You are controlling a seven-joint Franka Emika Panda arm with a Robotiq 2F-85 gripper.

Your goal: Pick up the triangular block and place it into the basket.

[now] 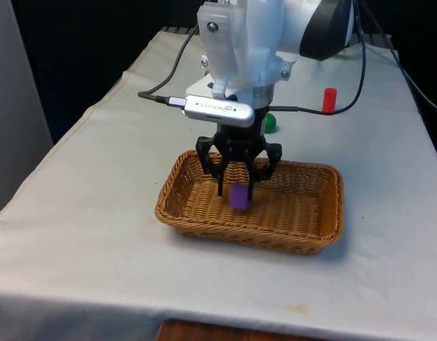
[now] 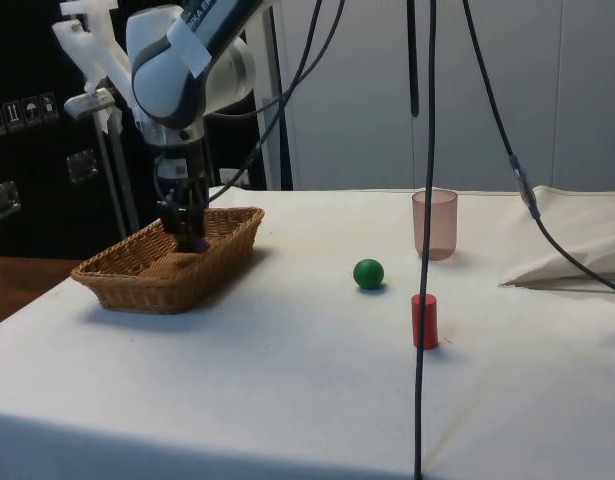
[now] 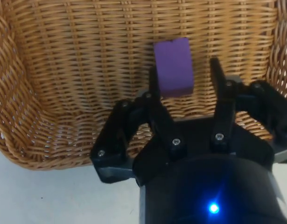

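A purple block (image 1: 239,197) is inside the woven wicker basket (image 1: 325,241), low over its floor or resting on it. My black gripper (image 1: 236,190) reaches down into the basket (image 2: 137,285) around the block. In the wrist view the block (image 3: 173,67) lies against one finger (image 3: 154,81), while a clear gap separates it from the other finger (image 3: 217,74). The gripper (image 3: 184,71) is open. From the side the gripper (image 2: 190,235) stands inside the basket near its far wall. Basket weave (image 3: 64,70) shows beneath the block.
A green ball (image 1: 270,122) and a red cylinder (image 1: 330,100) stand on the cloth behind the basket. In the side view the green ball (image 2: 368,273), red cylinder (image 2: 424,321) and a pink translucent cup (image 2: 434,224) sit apart from the basket. Black cables hang over the table.
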